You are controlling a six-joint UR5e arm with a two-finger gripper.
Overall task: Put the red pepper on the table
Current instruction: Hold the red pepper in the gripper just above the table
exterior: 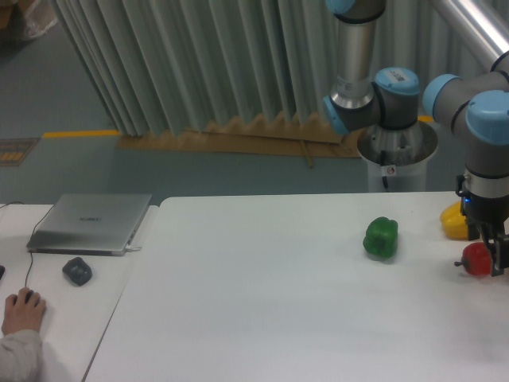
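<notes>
At the far right edge of the table (278,302), the red pepper (475,259), small, glossy and rounded, is at the gripper, low down at the smooth white top. Whether it touches down is unclear, and so is whether release is left to do. Nearby lie a lumpy green pepper (381,237) and a yellow pepper (453,222).

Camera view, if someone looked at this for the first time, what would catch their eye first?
Most likely the three bright peppers on the right of the white table: a green pepper standing alone, a yellow pepper at the far right, and the red pepper at the gripper near the frame's edge. The grey and blue robot arm looms above them. On the left, a closed laptop lies on a smaller desk.
</notes>
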